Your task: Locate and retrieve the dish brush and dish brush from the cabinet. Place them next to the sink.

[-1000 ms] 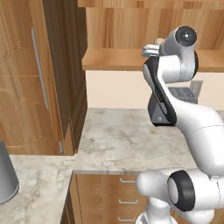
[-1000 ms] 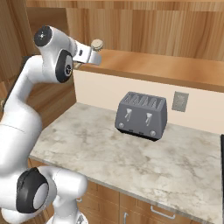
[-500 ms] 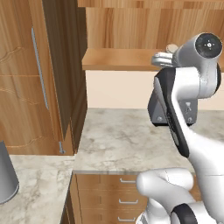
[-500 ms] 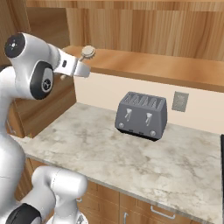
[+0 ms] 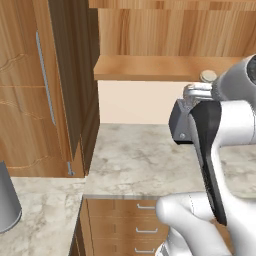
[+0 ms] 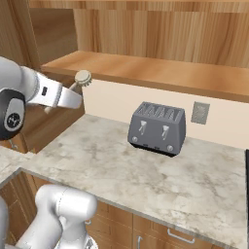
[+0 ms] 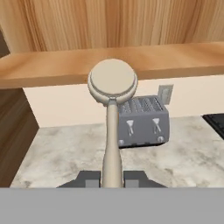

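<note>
The gripper (image 7: 112, 178) is closed on the pale dish brush (image 7: 112, 113) — its thin handle pinched between both fingers, long axis running straight out from the fingertips, round head farthest out, off the cabinet (image 7: 61, 65) ledge.

One beige dish brush (image 7: 112, 83), one grey toaster (image 6: 157, 128), one wall socket (image 6: 200, 112), three drawer handles (image 5: 146, 206).
</note>
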Robot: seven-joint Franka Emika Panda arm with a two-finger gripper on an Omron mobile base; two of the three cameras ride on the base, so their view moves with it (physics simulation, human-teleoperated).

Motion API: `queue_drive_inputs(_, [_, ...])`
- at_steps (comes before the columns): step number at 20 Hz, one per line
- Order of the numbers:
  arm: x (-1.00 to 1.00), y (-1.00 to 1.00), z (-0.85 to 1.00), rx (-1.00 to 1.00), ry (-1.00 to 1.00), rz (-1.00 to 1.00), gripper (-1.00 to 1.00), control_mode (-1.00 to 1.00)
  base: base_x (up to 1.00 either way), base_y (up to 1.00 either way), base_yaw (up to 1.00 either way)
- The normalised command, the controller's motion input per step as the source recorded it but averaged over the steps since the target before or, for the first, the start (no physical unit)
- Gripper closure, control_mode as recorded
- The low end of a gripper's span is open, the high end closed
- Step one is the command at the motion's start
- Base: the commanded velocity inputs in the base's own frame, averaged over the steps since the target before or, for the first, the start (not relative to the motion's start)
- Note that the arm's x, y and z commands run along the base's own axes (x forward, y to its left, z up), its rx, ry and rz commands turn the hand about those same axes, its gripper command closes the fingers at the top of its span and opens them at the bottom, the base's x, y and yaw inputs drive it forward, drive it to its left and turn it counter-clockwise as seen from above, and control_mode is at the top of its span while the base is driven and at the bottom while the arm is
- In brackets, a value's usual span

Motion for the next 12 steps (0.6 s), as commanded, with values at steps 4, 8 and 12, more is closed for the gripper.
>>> queue_drive_inputs(4, [-1.0, 0.09, -0.25, -0.02, 0.05, 0.0, 1.0, -1.0, 0.0, 0.0, 0.0])
queue_drive_inputs(8, [-1.0, 0.1, -0.28, 0.0, 0.05, 0.0, 1.0, -1.0, 0.0, 0.0, 0.0])
queue_drive_inputs(12, [-1.0, 0.13, -0.27, 0.0, 0.05, 0.0, 1.0, -1.0, 0.0, 0.0, 0.0])
